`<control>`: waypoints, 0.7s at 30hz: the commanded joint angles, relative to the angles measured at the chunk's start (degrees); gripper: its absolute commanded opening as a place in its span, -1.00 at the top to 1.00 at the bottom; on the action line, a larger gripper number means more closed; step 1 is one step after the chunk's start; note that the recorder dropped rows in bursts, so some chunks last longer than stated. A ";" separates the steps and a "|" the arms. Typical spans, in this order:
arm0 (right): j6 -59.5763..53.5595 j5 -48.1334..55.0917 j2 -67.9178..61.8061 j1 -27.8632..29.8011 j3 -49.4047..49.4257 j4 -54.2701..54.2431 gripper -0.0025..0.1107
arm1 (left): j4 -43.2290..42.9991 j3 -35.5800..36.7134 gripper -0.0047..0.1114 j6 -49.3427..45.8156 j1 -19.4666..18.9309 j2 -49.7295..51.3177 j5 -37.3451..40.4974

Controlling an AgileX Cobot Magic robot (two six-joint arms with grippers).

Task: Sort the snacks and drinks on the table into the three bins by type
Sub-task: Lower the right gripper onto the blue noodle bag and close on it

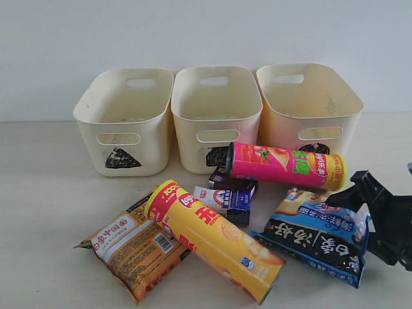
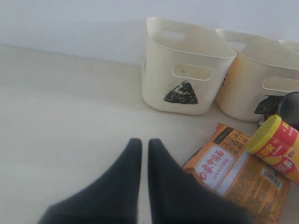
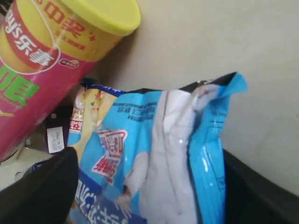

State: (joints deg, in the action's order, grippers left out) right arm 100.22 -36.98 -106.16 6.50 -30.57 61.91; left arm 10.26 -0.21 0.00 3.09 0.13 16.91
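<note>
Three cream bins stand in a row at the back: triangle (image 1: 122, 122), square (image 1: 215, 116), circle (image 1: 309, 116). In front of them lie the pink tube (image 1: 283, 165), the yellow tube (image 1: 212, 238), the orange-brown noodle packet (image 1: 132, 248), the blue-black noodle packet (image 1: 315, 238) and small dark blue and white packets (image 1: 228, 193). My right gripper (image 1: 358, 226) stands open astride the blue-black packet's (image 3: 154, 154) right end, one finger on each side. My left gripper (image 2: 145, 142) is shut and empty, high over bare table beside the orange-brown packet (image 2: 233, 172). The exterior view does not show it.
A pale wall runs behind the bins. The pink tube (image 3: 42, 70) lies close to the right gripper's side. The triangle bin (image 2: 187, 70) stands ahead of the left gripper, with the yellow tube's lid (image 2: 266, 135) beyond the orange-brown packet.
</note>
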 commanded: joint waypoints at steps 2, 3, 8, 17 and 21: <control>-0.11 16.75 -2.01 -4.24 -0.78 2.88 -0.31 | -0.24 0.21 0.84 0.00 -0.18 -0.13 -0.15; -0.11 17.65 -2.56 -4.38 -0.89 3.54 -0.16 | -0.24 0.21 0.84 0.00 -0.18 -0.13 -0.15; -0.11 16.99 -4.75 -4.38 -0.89 6.69 0.43 | -0.24 0.21 0.84 0.00 -0.18 -0.13 -0.15; 0.40 19.32 3.93 -4.38 -0.78 14.75 0.96 | -0.24 0.21 0.84 0.00 -0.18 -0.13 -0.15; 7.85 19.05 10.73 -4.38 -0.78 23.33 0.96 | -0.24 0.21 0.84 0.00 -0.18 -0.13 -0.15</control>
State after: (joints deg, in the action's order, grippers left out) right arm 105.77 -20.87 -98.20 2.24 -31.85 80.36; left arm 10.26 -0.21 0.00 3.09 0.13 16.91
